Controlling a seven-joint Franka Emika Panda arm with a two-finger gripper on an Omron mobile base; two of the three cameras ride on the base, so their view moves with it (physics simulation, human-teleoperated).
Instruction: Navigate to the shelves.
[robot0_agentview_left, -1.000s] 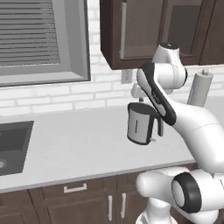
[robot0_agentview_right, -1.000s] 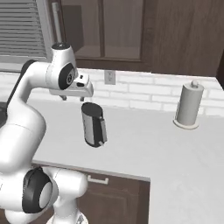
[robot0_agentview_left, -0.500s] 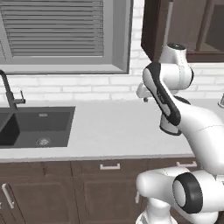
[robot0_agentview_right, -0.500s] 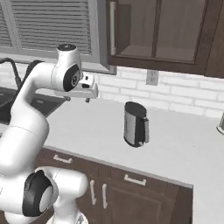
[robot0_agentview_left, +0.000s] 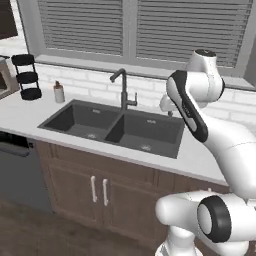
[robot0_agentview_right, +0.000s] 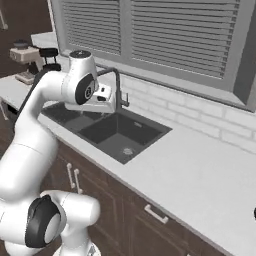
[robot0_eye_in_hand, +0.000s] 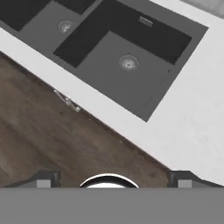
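Observation:
The shelves are out of view in all three views. My gripper (robot0_agentview_right: 106, 96) hangs in front of the arm over the counter edge, beside the dark double sink (robot0_agentview_right: 114, 131). In the hand view the gripper (robot0_eye_in_hand: 113, 179) looks down on the sink (robot0_eye_in_hand: 131, 48) and the wooden floor, its two fingertips (robot0_eye_in_hand: 43, 179) wide apart and open with nothing between them. In the left base view the hand (robot0_agentview_left: 168, 104) is partly hidden behind the white arm.
A black faucet (robot0_agentview_left: 122, 89) rises behind the sink. A small black three-tier rack (robot0_agentview_left: 26, 76) and a soap bottle (robot0_agentview_left: 59, 92) stand on the counter's left. A coffee machine (robot0_agentview_right: 25, 60) sits far left. A blinded window (robot0_agentview_left: 150, 30) spans the wall. A dishwasher front (robot0_agentview_left: 17, 172) lies below.
The whole picture has shifted: the base has turned left. The dark kettle and paper roll have left the views, and the sink and window are now in front.

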